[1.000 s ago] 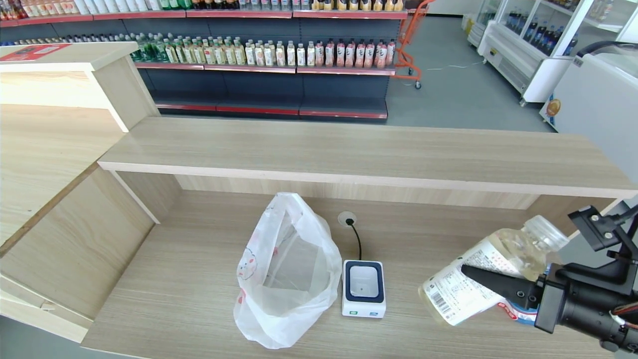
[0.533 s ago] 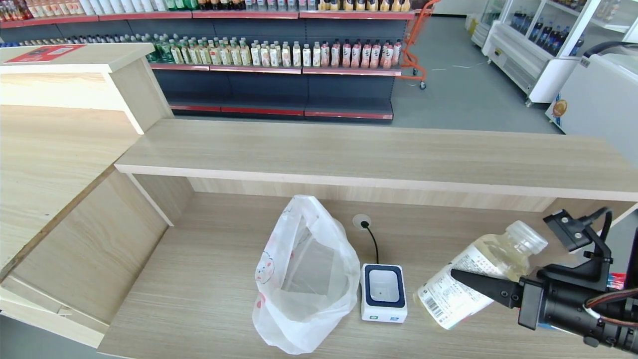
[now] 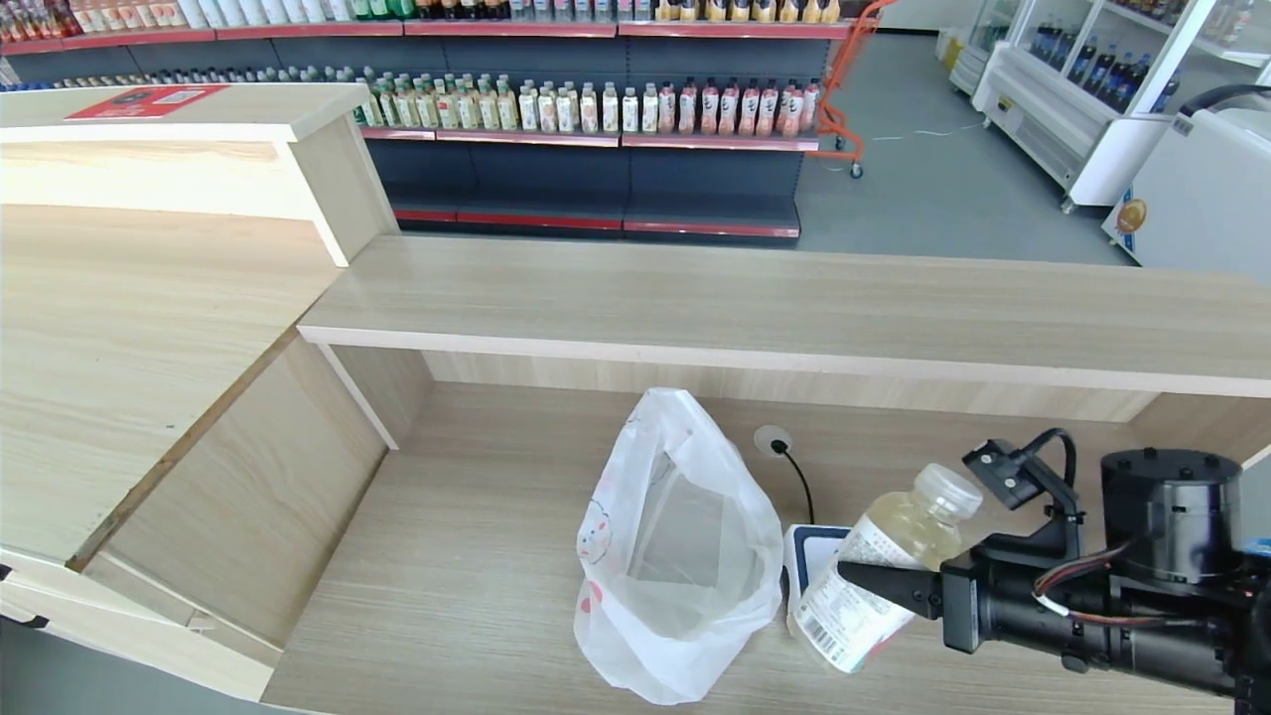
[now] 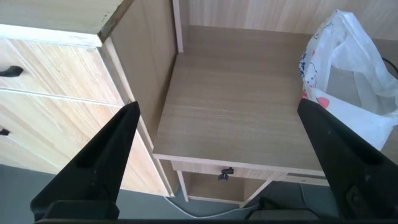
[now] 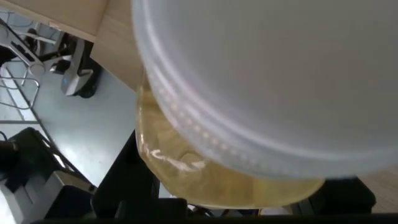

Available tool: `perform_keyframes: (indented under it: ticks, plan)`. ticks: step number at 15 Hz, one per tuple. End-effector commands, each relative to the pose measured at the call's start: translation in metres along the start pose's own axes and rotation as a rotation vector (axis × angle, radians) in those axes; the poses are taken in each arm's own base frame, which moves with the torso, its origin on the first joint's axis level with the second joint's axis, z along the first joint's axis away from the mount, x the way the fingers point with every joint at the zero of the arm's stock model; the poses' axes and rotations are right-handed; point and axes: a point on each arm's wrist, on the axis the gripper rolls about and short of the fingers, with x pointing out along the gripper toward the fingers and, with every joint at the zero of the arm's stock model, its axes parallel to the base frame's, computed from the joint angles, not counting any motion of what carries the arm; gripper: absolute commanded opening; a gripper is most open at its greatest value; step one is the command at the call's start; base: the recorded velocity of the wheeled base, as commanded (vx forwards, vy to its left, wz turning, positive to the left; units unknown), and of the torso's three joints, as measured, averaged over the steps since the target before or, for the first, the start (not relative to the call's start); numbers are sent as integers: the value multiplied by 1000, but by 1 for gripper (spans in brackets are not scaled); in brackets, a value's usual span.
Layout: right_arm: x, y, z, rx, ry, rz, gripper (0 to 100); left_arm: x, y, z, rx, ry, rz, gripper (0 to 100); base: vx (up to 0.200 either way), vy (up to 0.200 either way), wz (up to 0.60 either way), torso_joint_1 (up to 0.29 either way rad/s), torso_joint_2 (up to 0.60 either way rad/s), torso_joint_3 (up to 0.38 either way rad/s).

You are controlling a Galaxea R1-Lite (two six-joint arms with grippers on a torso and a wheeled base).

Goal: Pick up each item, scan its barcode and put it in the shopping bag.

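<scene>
Bottle (image 3: pixel 842 621) in right pincer (image 3: pixel 862 586) has moved over the scanner (image 3: pixel 806 544).

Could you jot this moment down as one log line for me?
right claw shut on bottle | bottle tilted over scanner | bag open beside scanner | left claw open

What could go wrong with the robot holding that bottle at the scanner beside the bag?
The barcode on the bottle faces up toward the head camera, so the scanner might miss it. The right hand holds the bottle tilted, so it might slip. The limp shopping bag stands close by; a bump could collapse its mouth.
</scene>
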Motion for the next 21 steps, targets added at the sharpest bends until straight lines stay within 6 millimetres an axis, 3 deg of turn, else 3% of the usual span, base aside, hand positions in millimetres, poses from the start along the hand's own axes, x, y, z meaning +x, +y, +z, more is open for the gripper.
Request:
perform_keyframes:
  ticks: [1,3,10,15,20,21]
  plan:
    - [30,0,-6,-12,67,-2,0,0,0,0,-1,1,0,100,0,0,0,0,0,0]
    - [54,4,-5,-59,83,-7,0,0,0,0,-1,1,0,100,0,0,0,0,0,0]
    - [150,-18,-15,-295,-72,-60,0,0,0,0,1,0,0,100,0,0,0,0,0,0]
    - [182,-21,-35,-462,-101,-50,0,0,0,0,-1,0,0,100,0,0,0,0,0,0]
    - [190,-18,-48,-596,-127,-34,0,0,0,0,-1,1,0,100,0,0,0,0,0,0]
    - [189,-19,-50,-594,-119,-34,100,0,0,0,-1,0,0,100,0,0,0,0,0,0]
